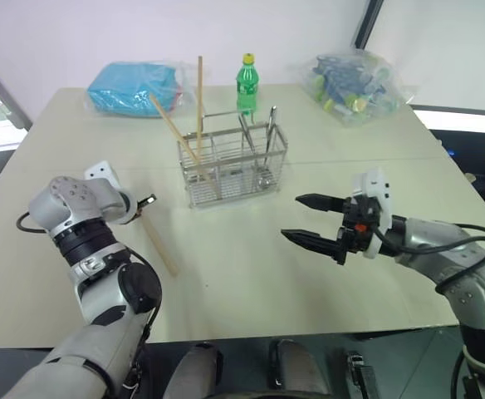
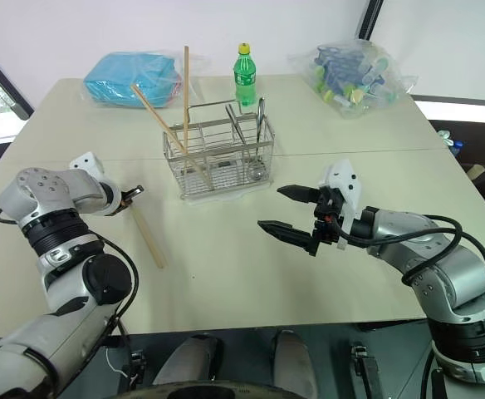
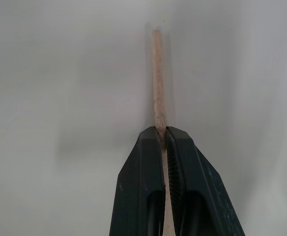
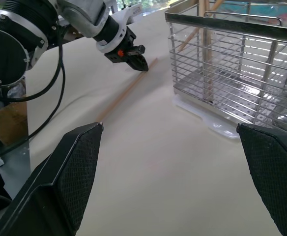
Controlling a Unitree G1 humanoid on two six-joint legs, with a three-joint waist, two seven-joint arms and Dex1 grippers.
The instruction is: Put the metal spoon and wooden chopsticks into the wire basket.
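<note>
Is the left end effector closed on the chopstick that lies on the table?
Yes, the left end effector has both black fingers pressed against the chopstick on the table.

arms: silver-grey, black joints | cables: black | end effector [image 1: 312, 220]: black

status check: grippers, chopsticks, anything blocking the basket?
Left gripper shut on a chopstick lying on the table. Right gripper open, holding nothing. Two chopsticks and spoon already in wire basket. Path to it clear.
</note>
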